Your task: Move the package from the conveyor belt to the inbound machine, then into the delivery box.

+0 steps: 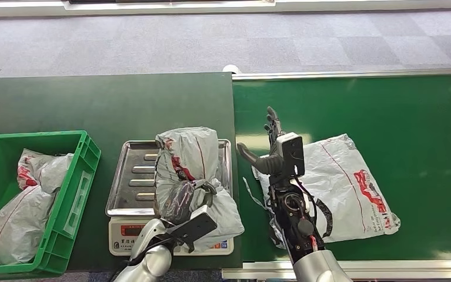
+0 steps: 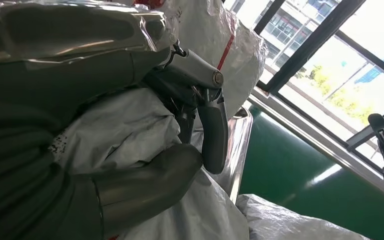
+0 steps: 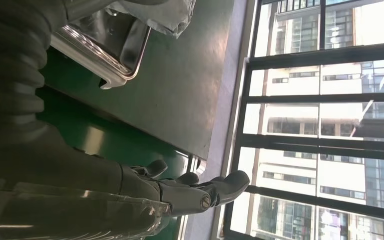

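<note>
Beside the weighing scale (image 1: 130,176), on its right, a second grey package (image 1: 352,182) lies flat on the green conveyor belt (image 1: 387,111), and a green delivery box (image 1: 70,194) stands left of it. On the scale's tray rests the grey poly-bag package (image 1: 187,158), which the left hand (image 1: 184,202) grasps; the right hand (image 1: 268,147) hovers released, fingers spread, just right of the scale.

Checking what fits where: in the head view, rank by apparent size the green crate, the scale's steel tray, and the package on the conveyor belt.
1. green crate, though cut off by the frame
2. package on the conveyor belt
3. steel tray, partly covered by another package

The last two look close; unsure.
</note>
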